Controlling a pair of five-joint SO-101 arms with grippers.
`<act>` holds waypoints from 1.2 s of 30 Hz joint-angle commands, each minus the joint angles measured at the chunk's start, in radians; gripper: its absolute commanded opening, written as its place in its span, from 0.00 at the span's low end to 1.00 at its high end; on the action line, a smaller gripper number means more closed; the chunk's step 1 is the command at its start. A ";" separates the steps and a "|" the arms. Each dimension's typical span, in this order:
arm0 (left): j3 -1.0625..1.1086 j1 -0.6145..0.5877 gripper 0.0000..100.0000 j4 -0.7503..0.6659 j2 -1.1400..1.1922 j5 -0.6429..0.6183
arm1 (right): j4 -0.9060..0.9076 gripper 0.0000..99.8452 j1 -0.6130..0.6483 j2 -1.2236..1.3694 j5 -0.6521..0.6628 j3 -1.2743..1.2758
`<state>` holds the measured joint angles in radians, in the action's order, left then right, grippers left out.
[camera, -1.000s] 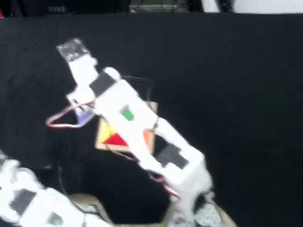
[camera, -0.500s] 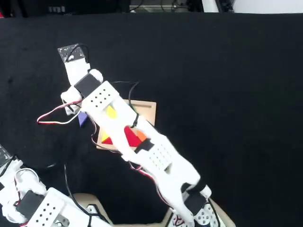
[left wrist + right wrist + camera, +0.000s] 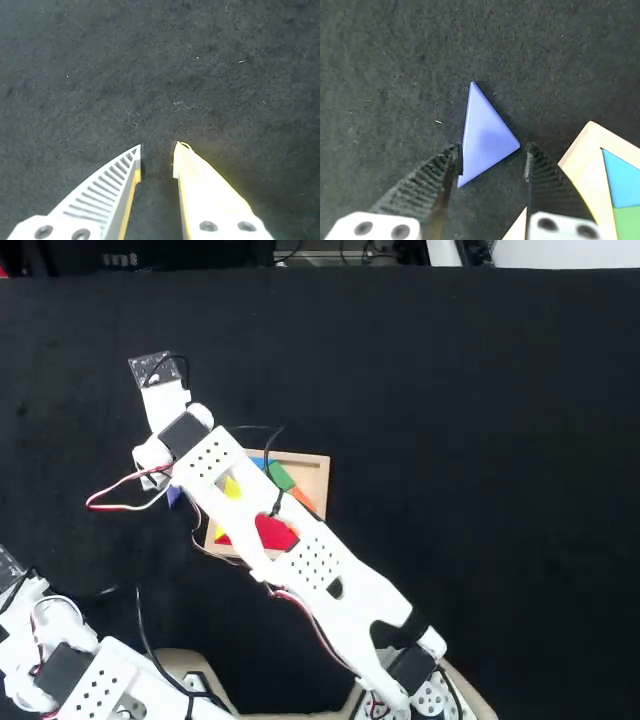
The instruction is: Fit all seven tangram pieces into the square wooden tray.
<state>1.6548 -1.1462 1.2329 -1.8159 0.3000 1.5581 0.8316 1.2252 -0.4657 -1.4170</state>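
Note:
A blue-violet triangle [image 3: 485,135] lies flat on the black cloth just outside a corner of the square wooden tray [image 3: 582,152]. My right gripper [image 3: 490,157] is open and straddles the triangle's wide end, one finger on each side. From above, the right arm stretches across the tray [image 3: 318,468], and the triangle [image 3: 175,496] peeks out beside its wrist. Yellow [image 3: 233,486], red [image 3: 272,532], green [image 3: 280,477] and orange [image 3: 303,500] pieces lie in the tray. My left gripper [image 3: 156,150] hangs slightly open over bare cloth with nothing between its fingers.
The left arm [image 3: 70,670] is folded at the near left corner of the table. Black cloth [image 3: 480,420] covers the whole table, with wide free room to the right of and beyond the tray. A red-and-white cable [image 3: 115,495] loops beside the right wrist.
The right arm has swung and stretched out lower over the tray, uncovering more of the pieces in it. Its wrist stays by the triangle. The left arm has not moved.

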 commanded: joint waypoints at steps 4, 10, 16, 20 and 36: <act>-0.010 0.012 0.12 0.011 -0.005 -0.006 | -0.043 0.33 0.008 0.042 -0.137 -0.058; -0.010 0.012 0.12 0.011 -0.005 -0.006 | -0.061 0.34 0.008 0.051 -0.114 -0.059; -0.010 0.012 0.12 0.011 -0.005 -0.006 | -0.057 0.34 0.054 0.048 -0.034 -0.102; -0.010 0.012 0.12 0.012 -0.005 -0.006 | -0.071 0.34 0.055 0.051 -0.032 -0.101; -0.010 0.010 0.12 0.012 -0.005 -0.006 | -0.098 0.28 0.021 0.070 0.057 -0.018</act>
<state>1.6548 -1.1462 1.2390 -1.8159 0.3000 1.4492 0.8715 1.3142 -0.4212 -1.4293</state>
